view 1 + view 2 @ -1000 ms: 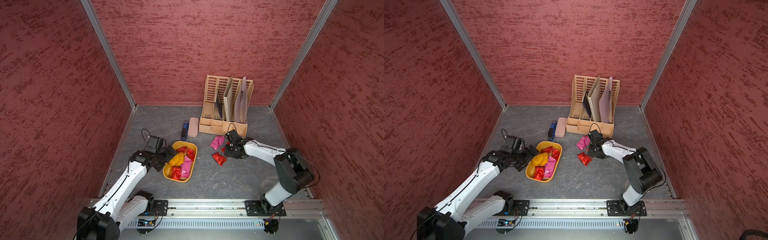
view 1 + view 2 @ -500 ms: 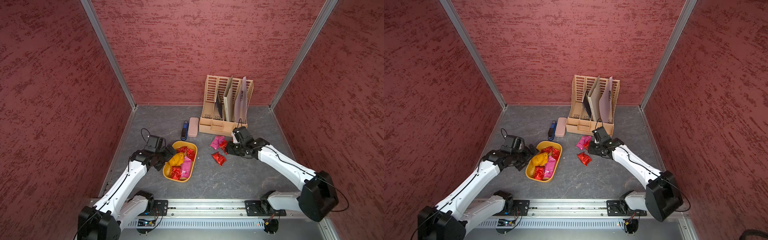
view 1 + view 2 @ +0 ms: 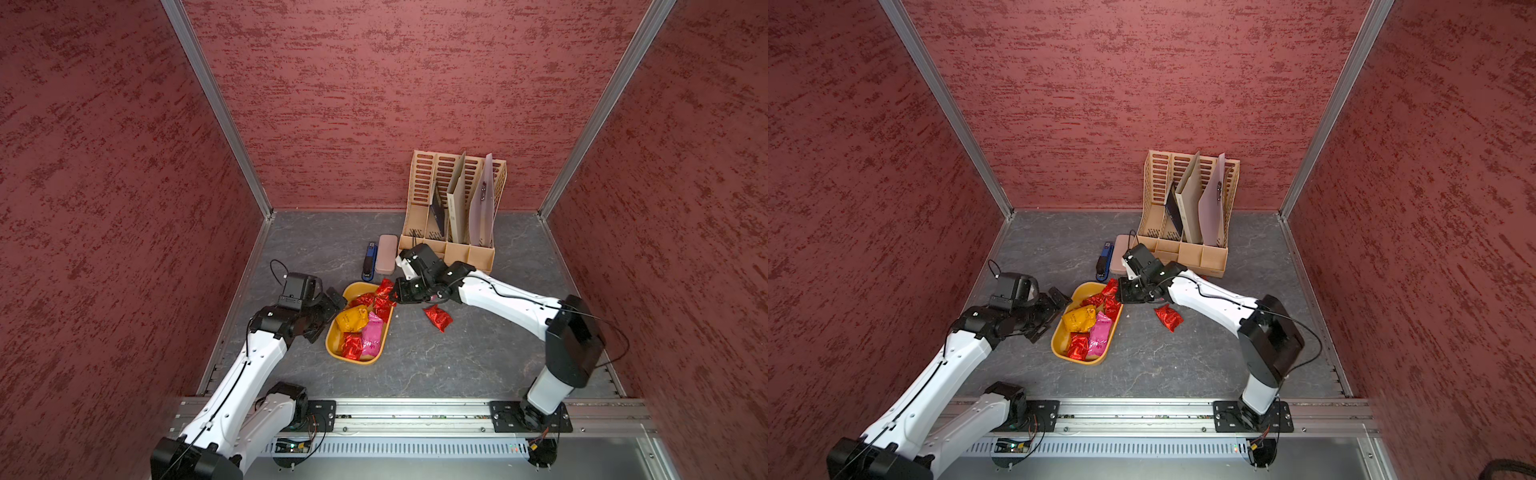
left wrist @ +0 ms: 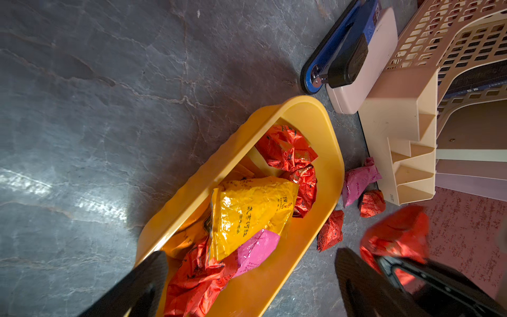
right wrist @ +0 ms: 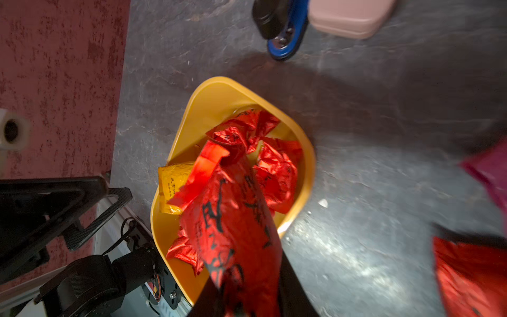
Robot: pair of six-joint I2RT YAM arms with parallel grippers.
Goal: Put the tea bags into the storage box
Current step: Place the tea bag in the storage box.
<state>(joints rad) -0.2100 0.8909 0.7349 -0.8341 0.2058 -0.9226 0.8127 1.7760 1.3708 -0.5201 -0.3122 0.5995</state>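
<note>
Open bench (image 3: 415,374) runs between the storage box (image 3: 331,336) and the front rail (image 3: 415,409); the far left corner is free too. Behind the box sit a blue stapler (image 3: 369,262), a pink case (image 3: 387,259) and the file organizer (image 3: 457,251). The left jaws stand spread beside its left rim. The right arm (image 3: 498,297) stretches across to its far right rim, the right jaws clamped on a red tea bag (image 5: 233,219). A loose red packet (image 3: 438,318) lies right of the box.

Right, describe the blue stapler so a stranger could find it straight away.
Start at the tan slotted file organizer against the back wall. A pale pink case lies beside it, and the stapler lies on the case's other side. It is the only blue thing, slim with a black top.
</note>
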